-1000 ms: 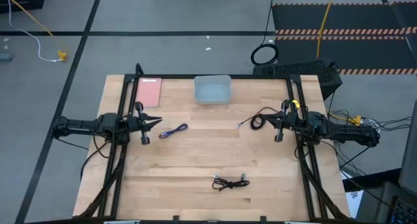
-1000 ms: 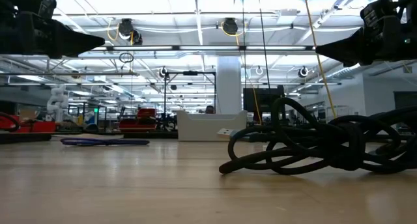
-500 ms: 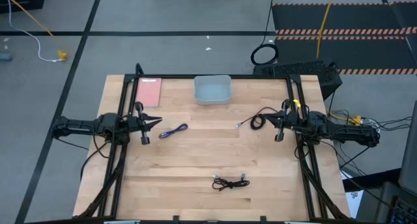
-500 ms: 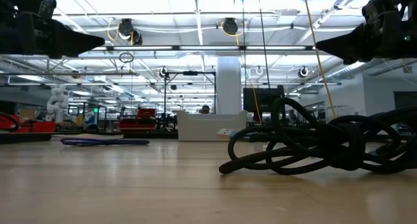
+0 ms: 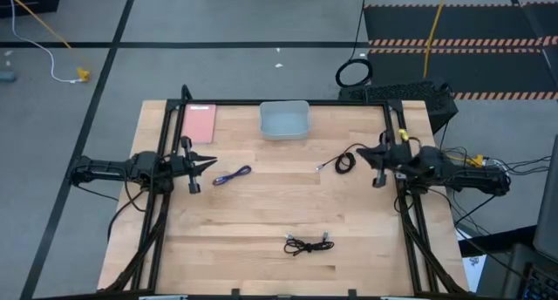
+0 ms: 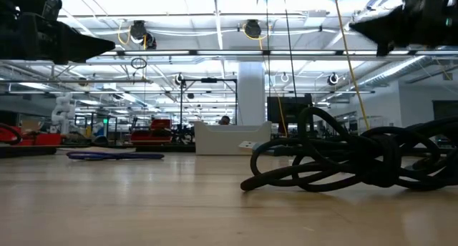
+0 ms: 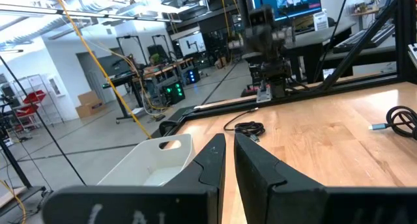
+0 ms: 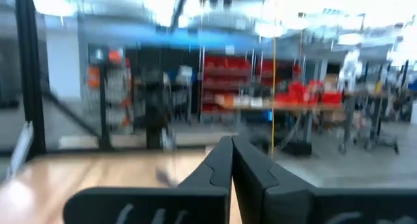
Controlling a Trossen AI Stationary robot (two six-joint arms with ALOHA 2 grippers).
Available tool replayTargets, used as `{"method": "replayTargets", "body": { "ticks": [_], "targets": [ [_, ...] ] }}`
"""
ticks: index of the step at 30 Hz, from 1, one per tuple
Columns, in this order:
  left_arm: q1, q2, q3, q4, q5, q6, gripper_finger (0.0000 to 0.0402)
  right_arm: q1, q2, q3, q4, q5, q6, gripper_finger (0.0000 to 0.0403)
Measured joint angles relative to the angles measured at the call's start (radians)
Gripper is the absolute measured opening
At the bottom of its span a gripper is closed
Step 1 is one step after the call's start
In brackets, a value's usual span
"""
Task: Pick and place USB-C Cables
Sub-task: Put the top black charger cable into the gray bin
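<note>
Three cables lie loose on the wooden table. The blue-purple cable (image 5: 233, 175) (image 6: 114, 155) sits just right of my left gripper (image 5: 212, 165) (image 7: 229, 152), which hovers shut above the table. A black cable (image 5: 343, 162) (image 7: 247, 128) lies just left of my right gripper (image 5: 368, 153) (image 8: 231, 146), which is shut and raised clear of it. A second black cable (image 5: 309, 244) (image 6: 343, 156) rests near the table's near edge. The pale tray (image 5: 284, 119) (image 7: 153, 162) stands at the far edge, between the arms.
A pink flat pad (image 5: 200, 123) lies at the far left corner, next to the tray. A dark frame rail (image 5: 261, 103) runs along the far edge and down both sides. Bare wood lies between the cables in the table's middle.
My right gripper has risen and drawn back a little toward the table's right edge, staying shut. The cables and the left arm have kept still.
</note>
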Motion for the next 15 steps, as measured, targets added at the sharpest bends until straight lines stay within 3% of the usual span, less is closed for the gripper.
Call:
{"method": "replayTargets", "body": {
  "ticks": [8, 15],
  "targets": [
    [0.000, 0.000, 0.000, 0.003, 0.000, 0.000, 0.0037, 0.000, 0.149, 0.265, -0.069, 0.003, 0.003, 0.0000],
    [0.000, 0.000, 0.000, 0.000, 0.000, 0.006, 0.0037, 0.000, 0.381, 0.539, -0.255, 0.035, 0.029, 0.0000]
  ]
}}
